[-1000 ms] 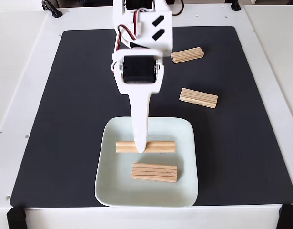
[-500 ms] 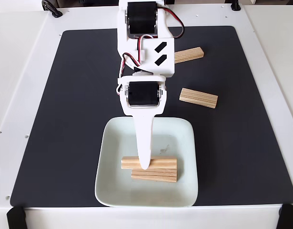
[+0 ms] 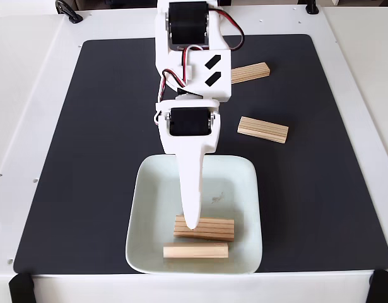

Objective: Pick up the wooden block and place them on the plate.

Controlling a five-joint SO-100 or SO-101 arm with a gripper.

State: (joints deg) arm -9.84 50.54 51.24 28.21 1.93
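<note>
1. Progress: two grooved wooden blocks are seen lying on the plate (image 3: 149,189), a pale greenish-white square dish with rounded corners. The task is judged about half done.
2. Block on plate, upper (image 3: 212,228): flat, grooved face up, long axis left-right in the fixed view, in the lower half of the dish.
3. Block on plate, lower (image 3: 195,251): just below the first, near the plate's front rim, also lying left-right. Whether the two touch cannot be told.
4. Blocks left on the black mat (image 3: 105,126): one (image 3: 263,129) to the right of the arm, slightly angled; one (image 3: 250,72) further back, partly hidden behind the arm's white housing. Both are well apart from the plate.
5. End effector (image 3: 192,222): its white finger points down over the plate, tip at the left end of the upper block. From this angle one finger is made out; how far it is open cannot be told, and nothing is seen held in it.
6. Count: wooden blocks, four (two on plate, two on mat); plate, one; arm, one; mat, one, on a white counter (image 3: 29,95).
7. Remaining, as judged: both mat blocks are to be picked and placed on the plate; free space is left in its upper half.
</note>
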